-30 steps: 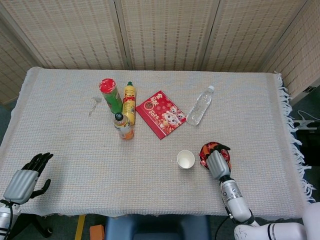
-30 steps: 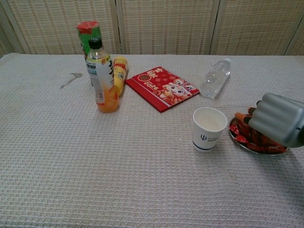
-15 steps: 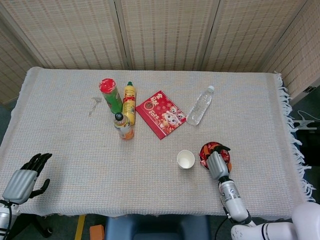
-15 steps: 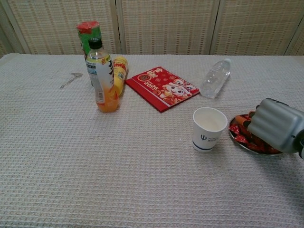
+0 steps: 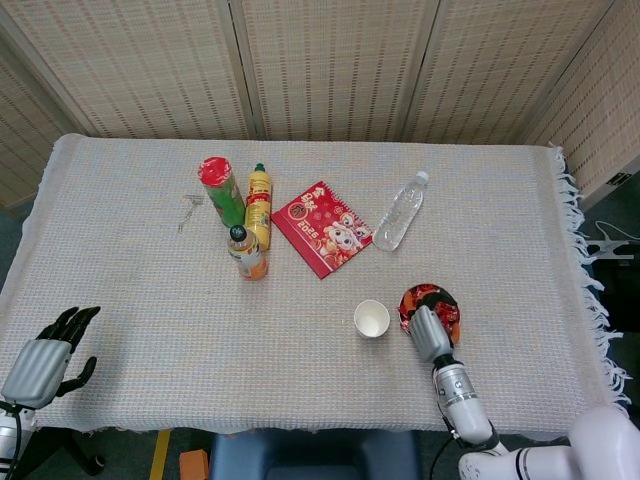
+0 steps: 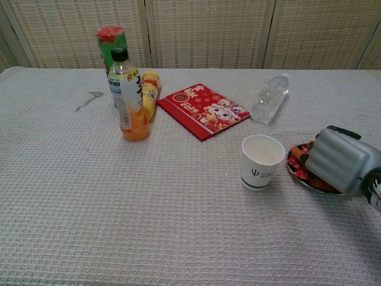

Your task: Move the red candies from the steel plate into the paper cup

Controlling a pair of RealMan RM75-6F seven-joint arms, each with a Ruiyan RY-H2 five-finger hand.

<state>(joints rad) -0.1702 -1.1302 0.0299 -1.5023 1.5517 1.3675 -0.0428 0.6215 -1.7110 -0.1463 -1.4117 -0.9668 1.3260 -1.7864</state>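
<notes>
My left hand is closest to me, at the near left edge of the tabletop. Its dark fingers are spread apart and hold nothing. Only the head view shows it.

My right hand has a smooth grey back and sits over the near side of the steel plate. I cannot tell if its fingers are closed on anything, because the hand hides them in both views.

The plate is round and shiny. The red candies are piled in it, shiny in their wrappers. Just left of the plate stands the white paper cup, upright, close but not touching. The chest view shows a small blue mark on its side; the head view looks straight down into it.

The tabletop has a bumpy woven cloth, with a fringe on the right that only the head view shows.

Farther back lie a flat red booklet and a clear plastic bottle on its side. An orange drink bottle, a yellow bottle and a green can with a red lid are bunched together.
</notes>
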